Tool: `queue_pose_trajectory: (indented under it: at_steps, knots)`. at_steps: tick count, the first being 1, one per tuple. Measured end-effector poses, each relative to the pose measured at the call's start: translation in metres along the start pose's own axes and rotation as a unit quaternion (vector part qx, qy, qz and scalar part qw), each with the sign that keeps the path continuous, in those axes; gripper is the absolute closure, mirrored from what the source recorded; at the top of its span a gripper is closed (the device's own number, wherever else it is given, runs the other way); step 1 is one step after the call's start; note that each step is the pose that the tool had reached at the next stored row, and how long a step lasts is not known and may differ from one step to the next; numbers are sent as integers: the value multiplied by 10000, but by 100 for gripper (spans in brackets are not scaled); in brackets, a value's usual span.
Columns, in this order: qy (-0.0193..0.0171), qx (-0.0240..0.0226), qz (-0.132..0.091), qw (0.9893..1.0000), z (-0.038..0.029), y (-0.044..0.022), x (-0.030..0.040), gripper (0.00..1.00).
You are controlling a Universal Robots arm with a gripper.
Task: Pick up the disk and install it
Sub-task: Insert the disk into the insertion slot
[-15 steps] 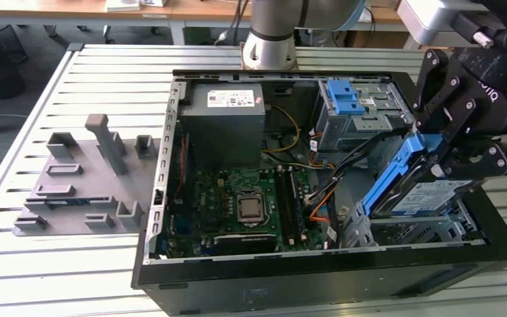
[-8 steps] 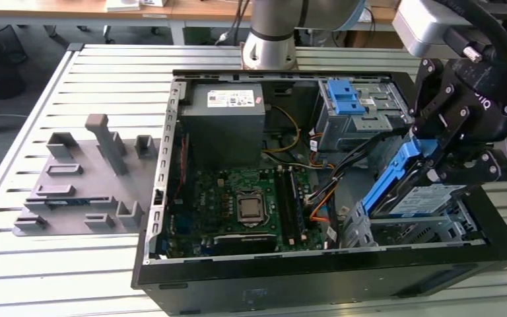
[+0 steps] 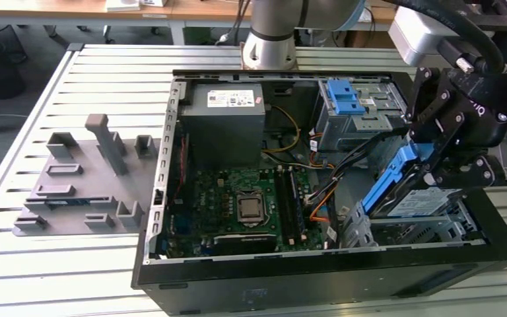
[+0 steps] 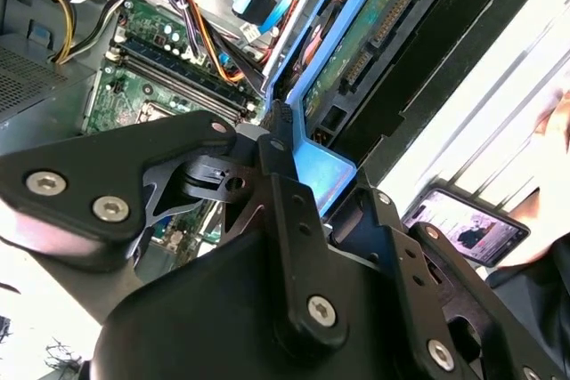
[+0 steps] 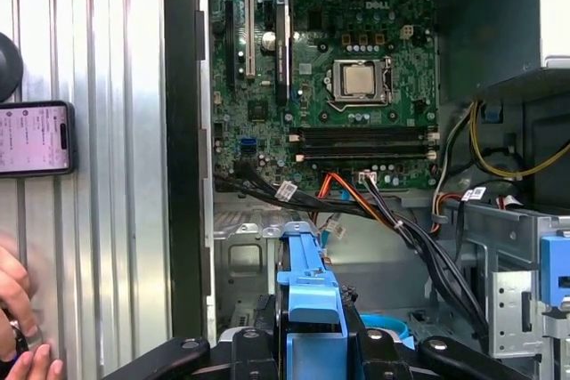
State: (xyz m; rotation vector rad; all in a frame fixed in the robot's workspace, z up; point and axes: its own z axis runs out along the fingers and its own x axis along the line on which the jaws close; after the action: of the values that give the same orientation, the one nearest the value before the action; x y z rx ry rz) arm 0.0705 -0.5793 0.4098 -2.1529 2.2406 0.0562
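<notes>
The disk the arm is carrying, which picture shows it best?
The exterior view: the disk shows its blue frame and labelled face, tilted on edge over the open computer case, held by the gripper. The second wrist view shows its underside circuit board close up. The first wrist view shows just the blue frame's end.

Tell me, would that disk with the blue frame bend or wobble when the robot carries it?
Probably not. The disk is a flat metal slab, so it likely stays stiff. It looks fairly heavy for its size. Its blue plastic frame, pinched by the gripper, may flex a little and might be the weaker part.
</notes>
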Motion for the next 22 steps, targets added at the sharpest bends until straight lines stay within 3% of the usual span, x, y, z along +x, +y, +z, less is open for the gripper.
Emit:
queue_pose_trajectory:
  at_steps: [18,22]
  knots:
    - [0,0,0,10000,145,-1,7,64]
    - [1,0,0,10000,150,-1,8,64]
